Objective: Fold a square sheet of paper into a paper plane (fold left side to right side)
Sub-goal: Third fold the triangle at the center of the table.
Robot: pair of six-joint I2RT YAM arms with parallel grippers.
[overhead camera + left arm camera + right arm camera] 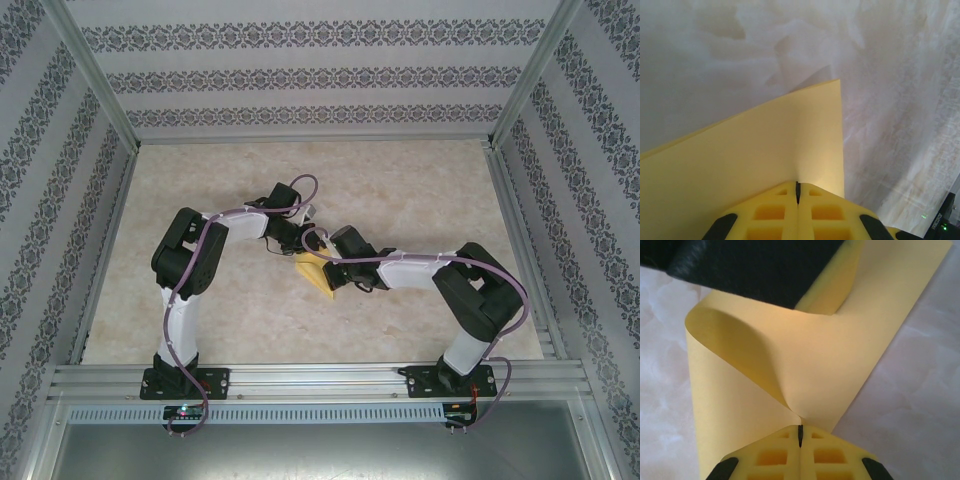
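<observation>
The left arm (183, 310) and the right arm (462, 348) are built of white tube-like links joined by bulky black joints. A lilac cable (215, 235) runs along the outside of each. Each arm rises from a black base plate (185, 381). The left claw (797, 189) and right claw (800, 434) have bright yellow fingers (770, 215) moulded with square pockets, with rounded black pieces at the outer edges.

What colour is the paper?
The paper is plain bright yellow, clearest in the right wrist view.
</observation>
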